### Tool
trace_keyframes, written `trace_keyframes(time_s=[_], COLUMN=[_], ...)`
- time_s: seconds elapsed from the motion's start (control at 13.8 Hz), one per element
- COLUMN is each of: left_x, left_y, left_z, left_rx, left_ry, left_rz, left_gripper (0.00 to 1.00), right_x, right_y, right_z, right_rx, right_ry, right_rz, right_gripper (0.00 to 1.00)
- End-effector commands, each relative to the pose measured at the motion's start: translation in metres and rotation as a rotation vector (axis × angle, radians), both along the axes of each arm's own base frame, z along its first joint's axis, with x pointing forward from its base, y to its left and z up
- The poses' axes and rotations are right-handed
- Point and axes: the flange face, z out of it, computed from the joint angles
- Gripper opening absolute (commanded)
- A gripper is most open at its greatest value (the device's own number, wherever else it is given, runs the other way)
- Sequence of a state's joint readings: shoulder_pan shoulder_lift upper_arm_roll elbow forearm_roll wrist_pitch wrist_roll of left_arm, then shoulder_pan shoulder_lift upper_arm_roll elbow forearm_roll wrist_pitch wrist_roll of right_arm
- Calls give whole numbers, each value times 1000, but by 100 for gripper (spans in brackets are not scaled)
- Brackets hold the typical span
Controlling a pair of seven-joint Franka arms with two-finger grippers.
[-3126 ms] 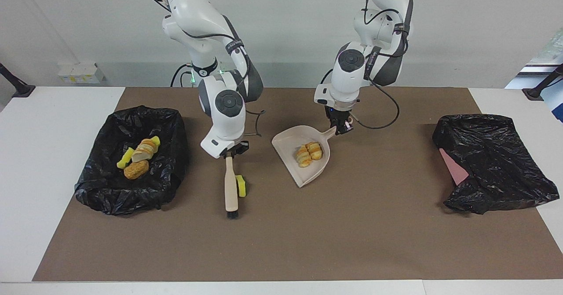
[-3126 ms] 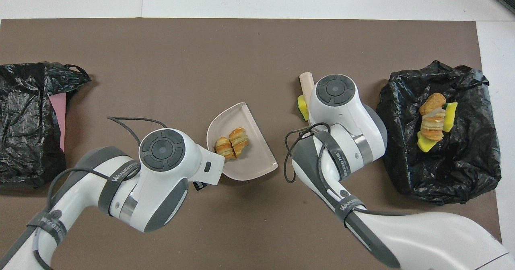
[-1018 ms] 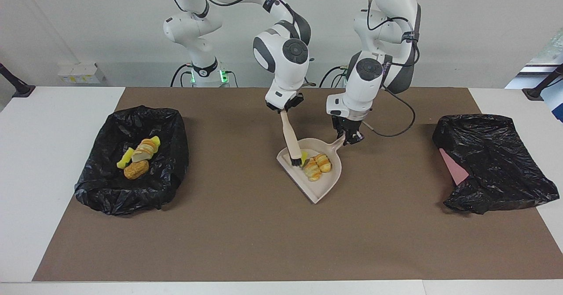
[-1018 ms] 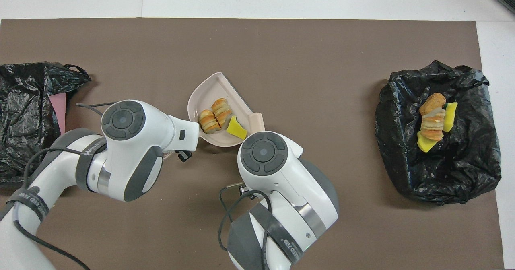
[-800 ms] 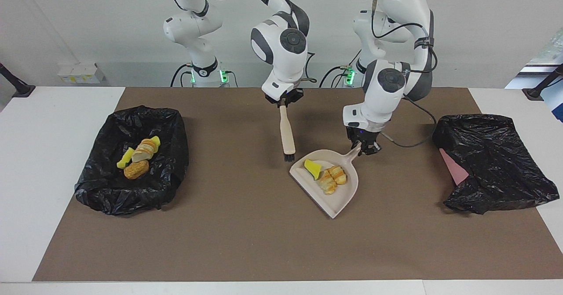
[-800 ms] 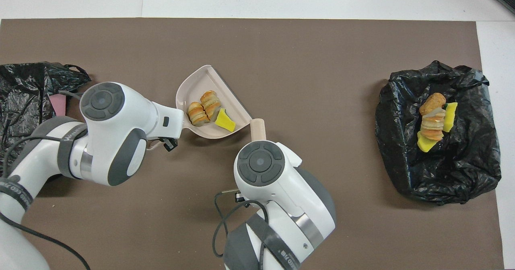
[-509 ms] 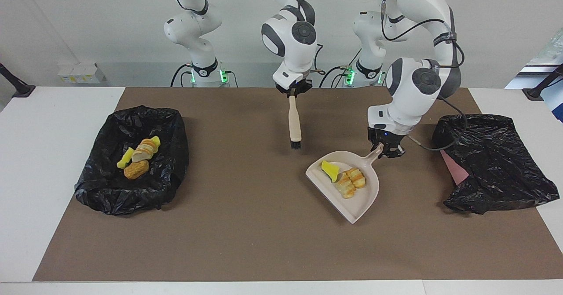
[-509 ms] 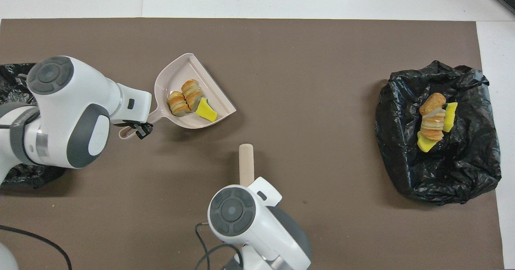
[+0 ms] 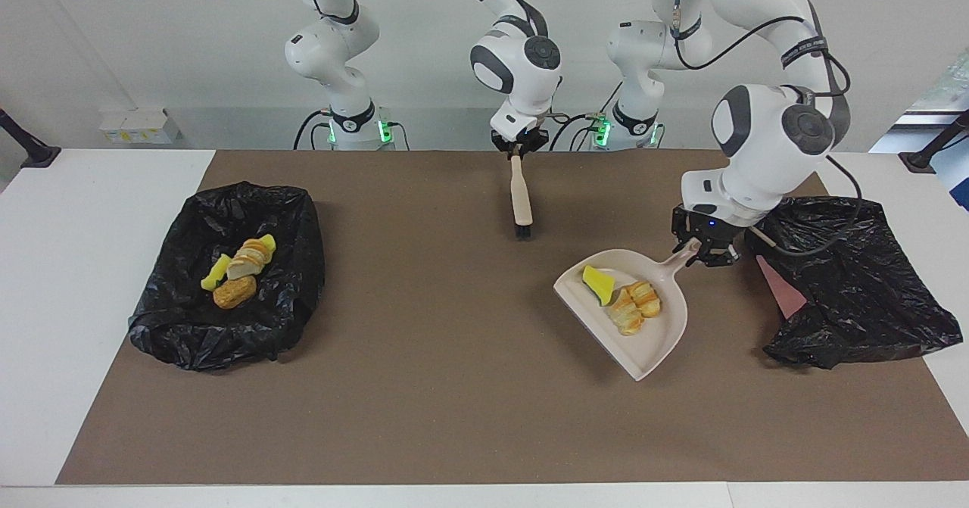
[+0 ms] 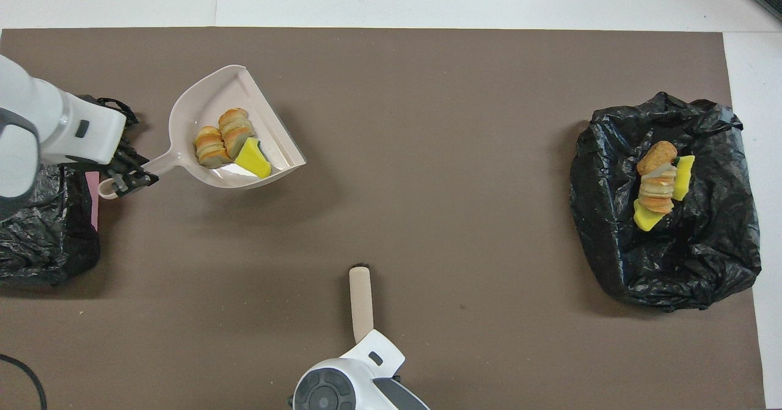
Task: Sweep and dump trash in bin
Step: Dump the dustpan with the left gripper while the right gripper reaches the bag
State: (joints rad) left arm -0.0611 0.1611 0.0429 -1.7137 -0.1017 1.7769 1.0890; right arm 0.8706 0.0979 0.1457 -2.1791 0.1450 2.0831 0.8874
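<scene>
From my seat at the controls, nearest the robots I've got the right gripper (image 9: pixel 519 150) up over the brown mat (image 9: pixel 454 417), clamped tight on the handle of the beige brush (image 9: pixel 521 199), which hangs bristles-down with its black tip above the mat. A bit farther out, toward the left arm's end of the table, the left gripper (image 9: pixel 700 249) is pinched onto the handle of the beige dustpan (image 9: pixel 651 341), lifted off the mat and casting a shadow underneath. Riding in the pan are one yellow spongy chunk (image 9: pixel 598 283) and two striped bread rolls (image 9: pixel 634 305), touching each other. Just beside that gripper sits a black bin bag (image 9: pixel 855 281) with a pink edge (image 9: pixel 780 285) showing; the pan isn't over it yet. Down at the right arm's end is the other black bag (image 10: pixel 702 245), with its own pile of trash (image 10: pixel 658 185) in it: yellow chunks and bread pieces heaped together.
</scene>
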Motion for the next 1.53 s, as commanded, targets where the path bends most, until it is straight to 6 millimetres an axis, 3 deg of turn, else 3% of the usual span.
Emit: trace_keyframes(time_s=[0.0,0.07,0.22,0.29,0.36,0.44,0.65,0.8,1.02,1.09,1.16,1.24,1.45], left_x=[5,1,0,-4,-8,-12,-22,-21,-16,-15,-13,-11,-2], left_y=[61,93,141,166,185,200,258,290,326,331,334,336,328], left_z=[18,21,24,26,27,29,35,45,59,62,64,67,70], left_rx=[-37,-45,-50,-53,-50,-37,17,92,253,302,364,431,577], left_ry=[-9,-6,-22,-30,-40,-44,-57,-53,-42,-36,-16,7,57], left_rz=[-88,-97,-162,-178,-208,-237,-324,-396,-428,-439,-458,-485,-556], left_gripper=[0,0,0,0,0,0,0,0,0,0,0,0,0], right_x=[3,4,15,18,25,38,76,112,184,208,232,255,293], right_y=[-12,-11,-14,-14,-11,-10,-20,-47,-108,-128,-152,-178,-235], right_z=[2,1,-1,-2,1,3,18,37,70,83,96,112,159], right_rx=[21,37,58,59,65,72,100,128,142,130,131,137,132], right_ry=[9,30,67,69,67,66,35,-1,-118,-169,-214,-249,-349], right_rz=[-1,-13,-68,-71,-78,-96,-153,-217,-236,-256,-287,-326,-303], right_gripper=[0,0,15,40,43,46,71,80,87,88,98,100,100])
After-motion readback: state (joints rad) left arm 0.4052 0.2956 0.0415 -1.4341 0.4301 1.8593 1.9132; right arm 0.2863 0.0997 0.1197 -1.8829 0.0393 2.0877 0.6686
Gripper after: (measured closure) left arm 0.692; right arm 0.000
